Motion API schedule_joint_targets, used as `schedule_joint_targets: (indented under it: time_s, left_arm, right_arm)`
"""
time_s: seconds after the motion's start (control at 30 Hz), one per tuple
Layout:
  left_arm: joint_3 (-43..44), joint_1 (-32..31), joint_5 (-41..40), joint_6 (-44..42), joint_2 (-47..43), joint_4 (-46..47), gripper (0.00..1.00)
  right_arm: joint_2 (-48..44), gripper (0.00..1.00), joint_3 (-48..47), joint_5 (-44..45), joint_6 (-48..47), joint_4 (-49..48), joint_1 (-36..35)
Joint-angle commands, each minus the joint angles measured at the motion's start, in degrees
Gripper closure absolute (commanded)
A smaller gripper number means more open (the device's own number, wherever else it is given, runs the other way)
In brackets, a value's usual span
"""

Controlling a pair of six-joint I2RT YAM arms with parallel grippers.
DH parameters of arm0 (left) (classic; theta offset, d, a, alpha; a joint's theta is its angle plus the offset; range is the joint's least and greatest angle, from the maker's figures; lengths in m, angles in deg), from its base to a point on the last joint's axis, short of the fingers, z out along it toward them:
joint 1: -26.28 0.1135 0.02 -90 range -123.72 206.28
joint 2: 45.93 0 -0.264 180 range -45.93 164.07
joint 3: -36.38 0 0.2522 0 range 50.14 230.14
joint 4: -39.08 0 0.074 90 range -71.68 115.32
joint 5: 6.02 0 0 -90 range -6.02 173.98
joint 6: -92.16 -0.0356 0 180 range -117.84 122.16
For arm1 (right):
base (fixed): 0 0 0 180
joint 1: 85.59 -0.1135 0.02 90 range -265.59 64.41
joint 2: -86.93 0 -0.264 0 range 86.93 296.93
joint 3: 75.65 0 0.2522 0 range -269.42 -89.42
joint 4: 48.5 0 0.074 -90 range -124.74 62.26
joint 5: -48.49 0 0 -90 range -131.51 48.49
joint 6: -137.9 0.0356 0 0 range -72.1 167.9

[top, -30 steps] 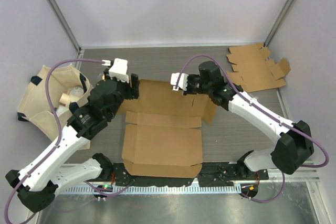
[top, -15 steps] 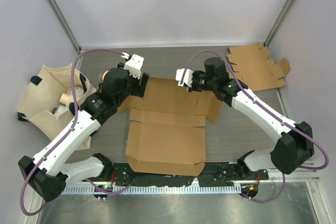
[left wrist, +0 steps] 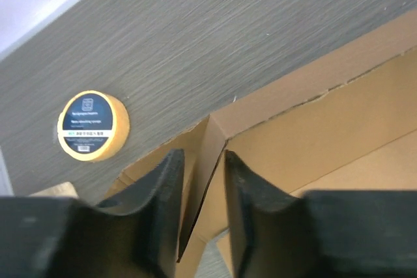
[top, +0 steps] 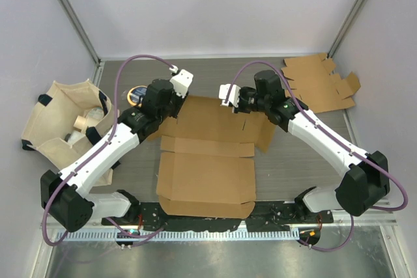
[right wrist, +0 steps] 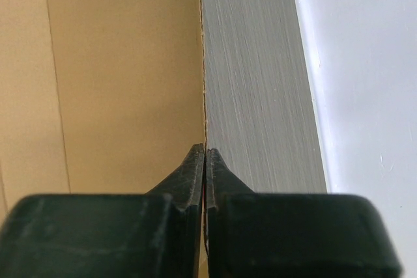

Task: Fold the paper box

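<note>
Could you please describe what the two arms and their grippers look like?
The left arm and right arm have white links and black joints, with a purple cable looping to each wrist. The fingers are black and tapered.

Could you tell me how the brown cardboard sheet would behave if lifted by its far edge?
Probably light, stiff within each panel: the cardboard sheet is partly folded. It would likely hinge at its scored creases rather than rise as one piece. Its thin edge, pinched by the right gripper, might slip.
</note>
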Motion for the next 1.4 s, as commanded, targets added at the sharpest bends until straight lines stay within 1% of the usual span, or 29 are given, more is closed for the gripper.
schedule_joint_targets:
  time_s: [0.0,0.03,0.07,0.1,0.13,0.2,0.23,0.33,0.43,0.47,0.5,0.53,0.57,0.6,0.63,0.67,0.7,0.73,0.77,0.83,0.87,0.93,0.97,1.0,1.03,1.1,1.17,1.27,1.37]
  left_arm:
    - [1.3,0.4,0.9,-1.4,-1.6,5.8,0.73]
    - [0.7,0.4,1.7,-1.8,-2.1,6.3,0.78]
    - [-0.7,0.4,2.0,-2.2,-3.2,7.2,0.84]
    - [-1.6,0.4,2.2,-2.8,-4.1,9.2,0.87]
    - [-2.5,0.4,3.1,-3.4,-4.8,10.1,0.89]
    - [-5.3,0.4,4.0,-5.1,-6.8,12.9,0.91]
    - [-6.2,0.4,4.1,-5.4,-7.4,13.6,0.91]
    - [-7.4,0.4,4.2,-6.1,-8.6,14.6,0.95]
    - [-7.8,0.4,3.5,-5.7,-8.1,14.3,0.97]
    - [-6.8,0.4,3.1,-4.6,-7.7,13.5,0.92]
    - [-6.1,0.4,1.3,-2.8,-7.0,11.3,0.85]
    - [-5.0,0.4,0.0,-0.6,-5.6,9.9,0.74]
    - [-3.1,0.5,-0.8,4.9,-4.7,8.5,0.53]
    - [-2.3,0.5,-2.7,7.6,-3.8,6.6,0.44]
    - [-1.5,0.9,-3.7,11.8,-1.2,5.5,0.37]
    - [0.0,1.4,-3.8,18.4,0.3,4.4,0.31]
    - [0.9,2.2,-3.5,22.1,2.0,2.2,0.29]
    - [1.3,3.8,-2.5,24.7,5.7,1.9,0.23]
    - [2.1,4.8,-1.5,26.4,7.6,2.0,0.22]
    - [4.3,7.9,1.1,30.7,12.0,2.1,0.20]
    - [5.4,9.2,2.3,31.9,16.8,2.1,0.20]
    - [9.2,13.0,5.9,34.7,21.4,1.4,0.21]
    - [10.3,14.0,6.8,35.2,25.9,1.5,0.22]
    - [11.3,15.0,7.8,35.8,27.9,2.3,0.22]
    - [12.8,16.4,9.3,35.5,29.8,3.6,0.25]
    - [14.2,17.1,11.8,34.5,34.6,7.3,0.26]
    - [16.5,17.6,13.6,32.5,37.1,9.2,0.27]
    - [18.9,17.9,13.6,30.1,41.0,10.6,0.28]
    - [20.5,18.2,16.6,28.6,43.7,11.1,0.34]
  right_arm:
    - [-1.5,0.87,-1.0,0.1,3.5,-6.2,0.0]
    - [-1.3,0.80,-0.9,0.1,4.2,-7.6,0.0]
    - [-1.2,0.71,-1.0,0.3,4.5,-8.3,0.0]
    - [-0.7,0.61,-1.0,0.9,5.4,-9.1,-0.3]
    - [-0.4,0.58,-1.0,1.2,5.6,-10.4,-0.6]
    - [0.5,0.53,-2.1,0.7,5.3,-10.3,-1.0]
    - [1.4,0.53,-2.7,0.5,4.9,-10.1,-1.2]
    - [3.5,0.52,-4.9,-2.7,4.0,-8.4,-1.4]
    - [5.3,0.50,-5.4,-2.2,4.6,-10.0,-1.4]
    - [6.7,0.49,-5.4,-1.4,6.1,-10.8,-1.4]
    - [7.6,0.46,-5.7,-0.8,7.2,-11.5,-1.4]
    - [8.6,0.45,-6.2,-0.3,8.2,-11.7,-1.4]
    - [10.6,0.45,-7.1,0.3,11.8,-12.2,-1.4]
    - [11.3,0.44,-7.2,1.2,14.7,-13.3,-1.3]
    - [11.9,0.43,-7.2,2.3,18.5,-16.0,-1.0]
    - [12.5,0.43,-7.1,4.7,21.8,-18.7,-0.7]
    - [13.3,0.41,-7.1,6.5,28.9,-20.1,-0.5]
    - [13.7,0.41,-6.9,8.9,32.1,-22.2,-0.1]
    - [13.9,0.40,-7.1,11.5,34.2,-22.4,0.5]
    - [14.2,0.38,-7.1,12.2,38.5,-22.0,1.4]
    - [14.5,0.36,-7.2,11.2,39.9,-21.8,2.8]
    - [15.4,0.36,-7.5,9.2,41.0,-20.8,4.1]
    - [15.7,0.36,-7.5,8.5,41.5,-20.9,5.4]
    - [16.1,0.36,-7.8,6.6,41.6,-20.5,6.2]
    - [16.7,0.36,-8.2,4.7,41.8,-19.8,7.0]
    - [17.3,0.36,-9.0,0.3,41.5,-19.2,8.8]
    - [17.9,0.36,-9.0,-0.7,40.9,-19.6,9.5]
    - [19.8,0.36,-9.5,-2.6,38.9,-20.4,9.8]
    - [22.8,0.36,-11.6,-5.6,36.7,-19.3,9.9]
